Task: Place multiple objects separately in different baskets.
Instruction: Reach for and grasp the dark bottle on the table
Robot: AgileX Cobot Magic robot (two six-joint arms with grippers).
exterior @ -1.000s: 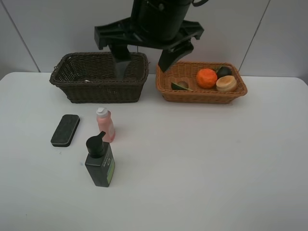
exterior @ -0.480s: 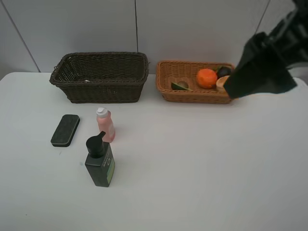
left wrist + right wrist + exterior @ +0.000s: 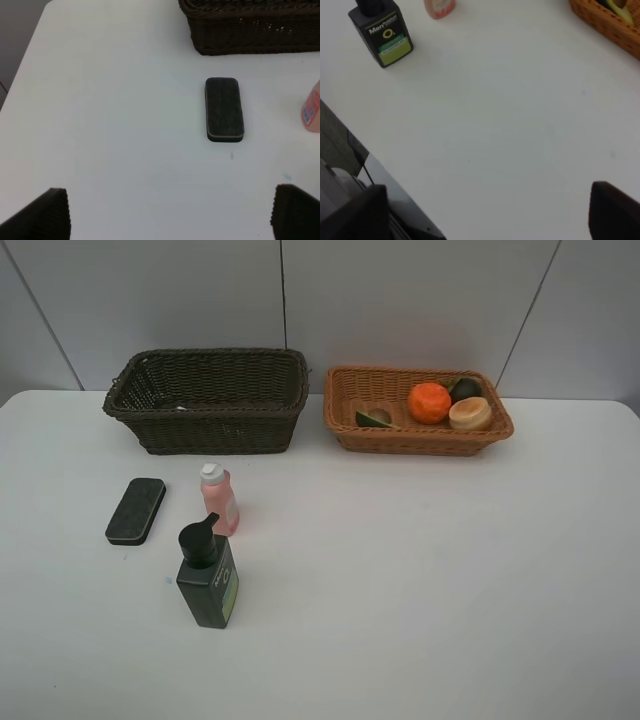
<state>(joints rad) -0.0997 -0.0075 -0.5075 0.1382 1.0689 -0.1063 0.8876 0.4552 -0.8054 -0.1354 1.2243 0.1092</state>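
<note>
Seen from the high camera, a dark brown basket [image 3: 215, 430] stands at the upper left of the frame. A light tan basket [image 3: 420, 440] stands beside it at upper right, the two apart. The tan basket holds an avocado half [image 3: 375, 418] at its left end, an orange [image 3: 430, 402] in the middle, and a mangosteen [image 3: 465, 388] and a peach [image 3: 470, 413] at its right end. On the white desk [image 3: 420, 590], lower left, a black eraser block [image 3: 135, 510] lies flat. A pink bottle [image 3: 219, 500] stands upright to the right of it. A dark-green pump bottle [image 3: 207, 575] stands just below the pink bottle. In the wrist views, the left end effector [image 3: 170, 214] is spread wide over the desk near the eraser block, and the right end effector [image 3: 485, 210] is equally wide over bare desk.
</note>
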